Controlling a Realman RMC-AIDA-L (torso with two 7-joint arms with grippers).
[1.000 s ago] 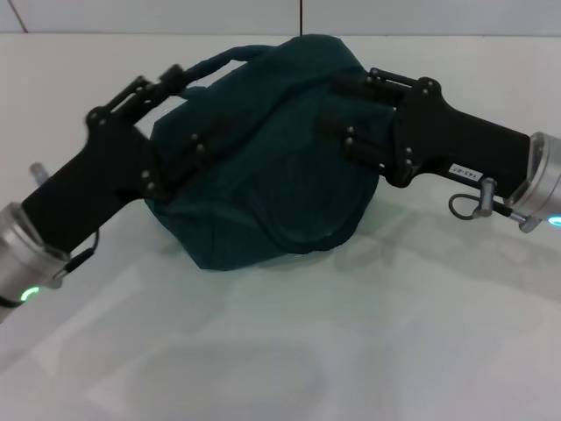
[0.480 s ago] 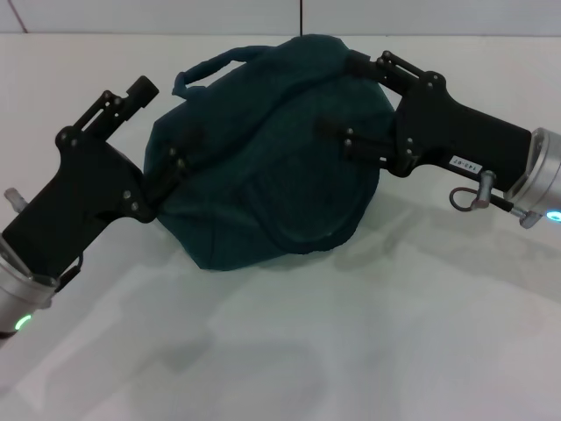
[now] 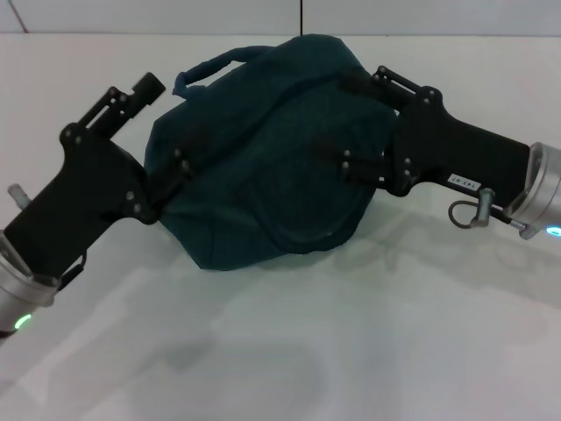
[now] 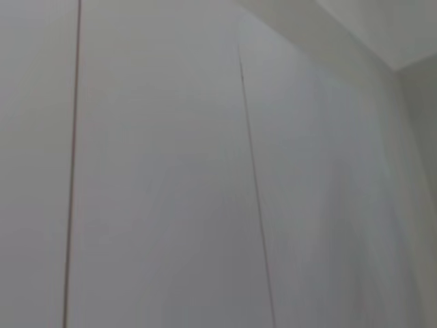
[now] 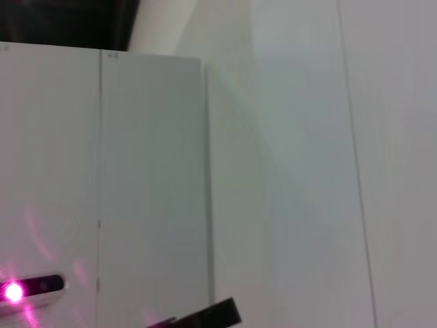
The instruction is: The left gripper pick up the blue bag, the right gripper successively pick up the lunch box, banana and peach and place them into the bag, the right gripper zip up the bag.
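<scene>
Both your spread pincers, left [image 3: 162, 123] and right [image 3: 359, 123], hover above the bag [image 3: 263, 167]; withdrawing would not snag its fabric.

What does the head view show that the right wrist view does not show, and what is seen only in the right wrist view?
Only the head view shows the blue bag lying on the white table, with the left gripper open at its left side and the right gripper open at its right side. Only the right wrist view shows pale wall panels, a pink light and a small dark edge. Both share nothing that can be identified.
</scene>
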